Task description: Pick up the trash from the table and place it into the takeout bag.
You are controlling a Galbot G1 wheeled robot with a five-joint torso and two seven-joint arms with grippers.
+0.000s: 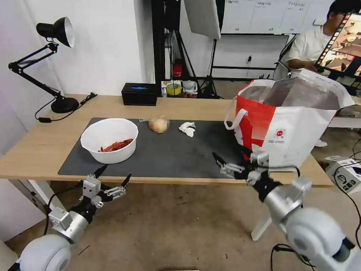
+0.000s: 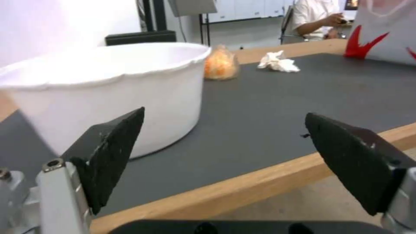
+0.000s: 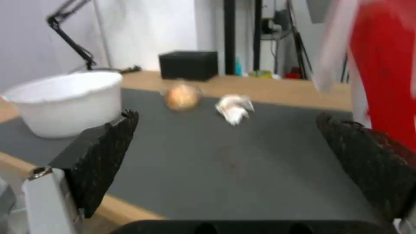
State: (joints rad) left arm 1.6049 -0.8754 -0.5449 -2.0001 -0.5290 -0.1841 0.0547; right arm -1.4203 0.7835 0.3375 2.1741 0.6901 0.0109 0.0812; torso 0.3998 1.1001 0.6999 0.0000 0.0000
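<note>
The left tool [image 1: 112, 179] hangs open off the surface's [image 1: 38, 146] near edge, just short of the white bowl [image 1: 109, 140] of red scraps, likely light, thin-walled and best pinched at its rim, while the right tool [image 1: 231, 161] gapes beside the bag [image 1: 291, 127].

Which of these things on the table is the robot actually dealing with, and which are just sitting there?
Part of the job:
white round bowl with red scraps
tan plastic-wrapped lump
crumpled white tissue
red-and-white takeout bag

Just lying about:
black desk lamp
black box
</note>
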